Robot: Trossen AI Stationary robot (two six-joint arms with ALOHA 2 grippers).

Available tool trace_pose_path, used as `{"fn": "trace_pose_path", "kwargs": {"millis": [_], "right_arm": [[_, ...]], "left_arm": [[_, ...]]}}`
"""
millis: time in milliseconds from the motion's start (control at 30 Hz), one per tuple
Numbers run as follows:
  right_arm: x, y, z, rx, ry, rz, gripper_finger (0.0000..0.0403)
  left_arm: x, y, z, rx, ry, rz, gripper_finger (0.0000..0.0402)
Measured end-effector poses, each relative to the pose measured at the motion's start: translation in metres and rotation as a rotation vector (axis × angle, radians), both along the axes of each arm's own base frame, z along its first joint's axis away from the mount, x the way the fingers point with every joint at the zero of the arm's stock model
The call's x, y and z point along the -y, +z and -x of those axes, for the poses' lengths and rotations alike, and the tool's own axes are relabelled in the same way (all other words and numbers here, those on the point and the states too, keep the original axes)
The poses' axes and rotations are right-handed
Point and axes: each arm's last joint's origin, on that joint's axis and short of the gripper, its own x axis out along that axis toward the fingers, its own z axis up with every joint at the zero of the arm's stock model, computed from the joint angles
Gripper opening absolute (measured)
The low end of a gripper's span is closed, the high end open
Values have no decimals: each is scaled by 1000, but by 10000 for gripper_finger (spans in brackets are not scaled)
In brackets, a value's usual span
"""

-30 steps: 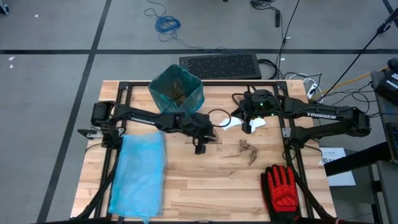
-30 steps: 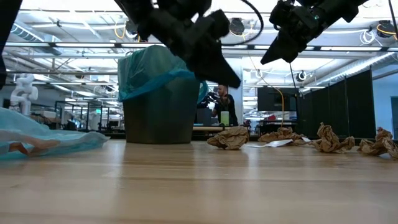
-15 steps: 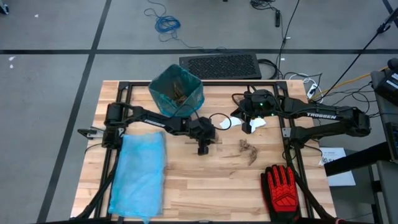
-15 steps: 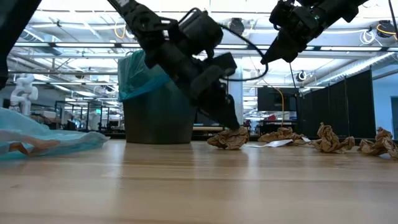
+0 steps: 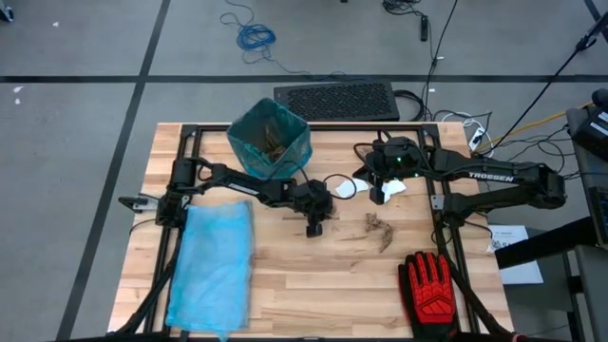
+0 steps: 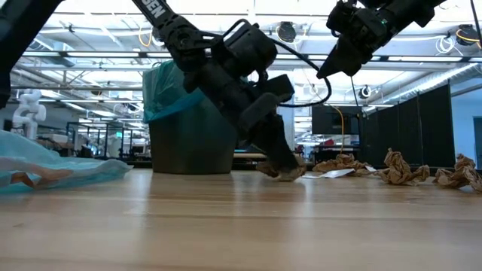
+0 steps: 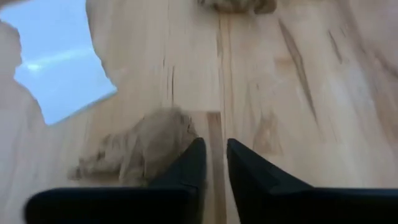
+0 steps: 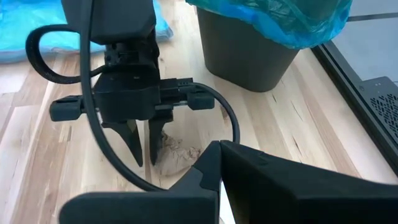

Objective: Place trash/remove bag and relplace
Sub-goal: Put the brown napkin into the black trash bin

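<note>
Brown scrap beside the left tool's near-closed, empty tips shows in the low view as well as wrist-side.

Left tool has dropped from well above the table down to its surface, tips now at the crumpled brown scrap. Left arm has stretched farther right across the table. In the left wrist view, fingers stand narrowly apart beside the scrap.

You can read only one word: "TROSSEN", in white letters on the right arm in the high view. Other markings are too small or cut off.
</note>
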Motion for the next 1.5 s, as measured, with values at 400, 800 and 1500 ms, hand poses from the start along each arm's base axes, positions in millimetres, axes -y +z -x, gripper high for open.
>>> {"fn": "trace_pose_path", "kwargs": {"millis": [400, 800, 1500], "right_arm": [[0, 0, 0, -2, 0, -1, 0], [0, -1, 1, -9, 0, -3, 0], [0, -2, 1, -28, 15, 9, 0]], "left_arm": [[2, 30, -19, 96, -9, -6, 1], [3, 49, -27, 101, -12, -7, 1], [1, 66, -22, -109, -72, -54, 0]]}}
